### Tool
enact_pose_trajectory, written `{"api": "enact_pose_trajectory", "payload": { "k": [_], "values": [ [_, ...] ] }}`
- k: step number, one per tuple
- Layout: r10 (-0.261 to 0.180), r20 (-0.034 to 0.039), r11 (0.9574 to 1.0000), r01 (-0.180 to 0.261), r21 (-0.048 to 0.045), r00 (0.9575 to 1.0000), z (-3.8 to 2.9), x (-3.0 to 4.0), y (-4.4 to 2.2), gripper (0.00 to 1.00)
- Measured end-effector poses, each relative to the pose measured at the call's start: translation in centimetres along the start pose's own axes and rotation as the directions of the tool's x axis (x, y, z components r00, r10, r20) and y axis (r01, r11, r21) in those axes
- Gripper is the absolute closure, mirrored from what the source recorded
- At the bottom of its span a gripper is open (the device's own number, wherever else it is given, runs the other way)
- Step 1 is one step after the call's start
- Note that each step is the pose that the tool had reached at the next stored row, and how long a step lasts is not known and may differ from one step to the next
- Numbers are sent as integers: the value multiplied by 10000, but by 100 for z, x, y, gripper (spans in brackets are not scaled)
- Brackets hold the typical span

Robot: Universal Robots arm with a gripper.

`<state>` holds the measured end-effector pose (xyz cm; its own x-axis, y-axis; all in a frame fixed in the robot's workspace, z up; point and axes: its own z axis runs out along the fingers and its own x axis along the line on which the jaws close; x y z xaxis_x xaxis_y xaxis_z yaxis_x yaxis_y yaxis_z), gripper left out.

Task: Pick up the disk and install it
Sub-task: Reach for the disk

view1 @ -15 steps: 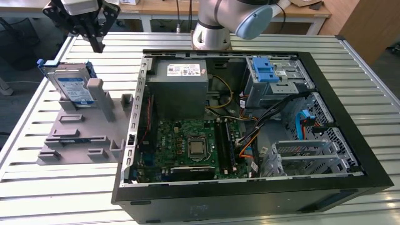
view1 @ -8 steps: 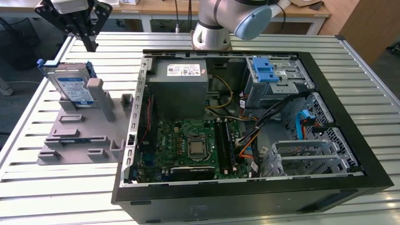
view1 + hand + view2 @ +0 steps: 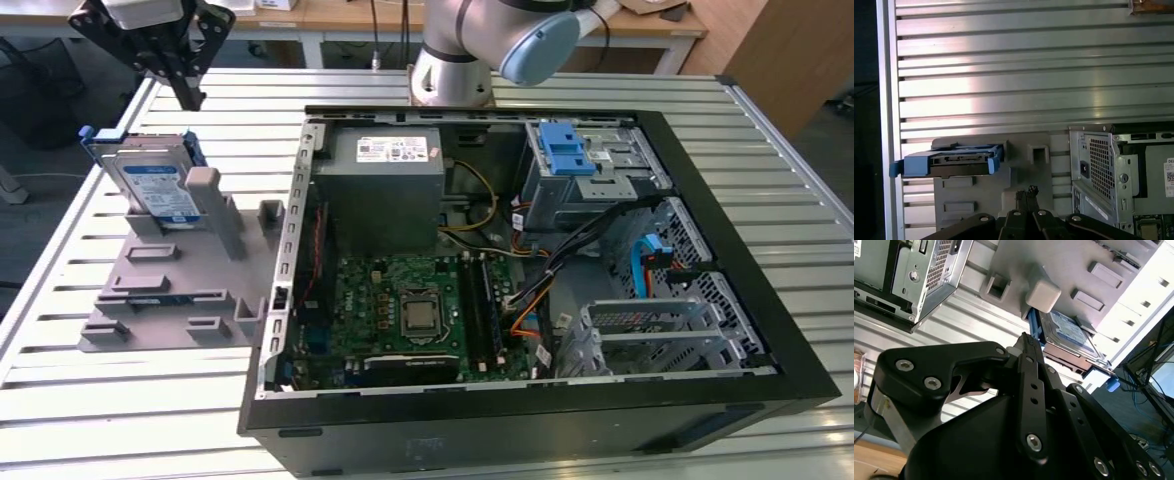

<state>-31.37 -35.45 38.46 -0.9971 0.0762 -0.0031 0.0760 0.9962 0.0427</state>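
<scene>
My hand (image 3: 192,98) hung empty w/ fingers pinched together, above and apart from the disk (image 3: 154,187). The disk stood on edge in a grey holder (image 3: 160,290) on the counter (image 3: 80,420), beside an open PC case (image 3: 534,440). Done well, I judged, meant fingers spread first, centred over its top edge, then a straight, slow descent.

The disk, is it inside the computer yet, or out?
Out. The disk stands on edge in the grey holder beside the open computer.
</scene>
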Motion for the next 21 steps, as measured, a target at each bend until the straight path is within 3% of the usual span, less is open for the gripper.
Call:
{"api": "enact_pose_trajectory", "payload": {
  "k": [6,21],
  "values": [
    [0,1,10000,0,0,10000,3,92,37,89],
    [-1,1,10000,1,0,10000,22,433,107,89]
  ]
}}
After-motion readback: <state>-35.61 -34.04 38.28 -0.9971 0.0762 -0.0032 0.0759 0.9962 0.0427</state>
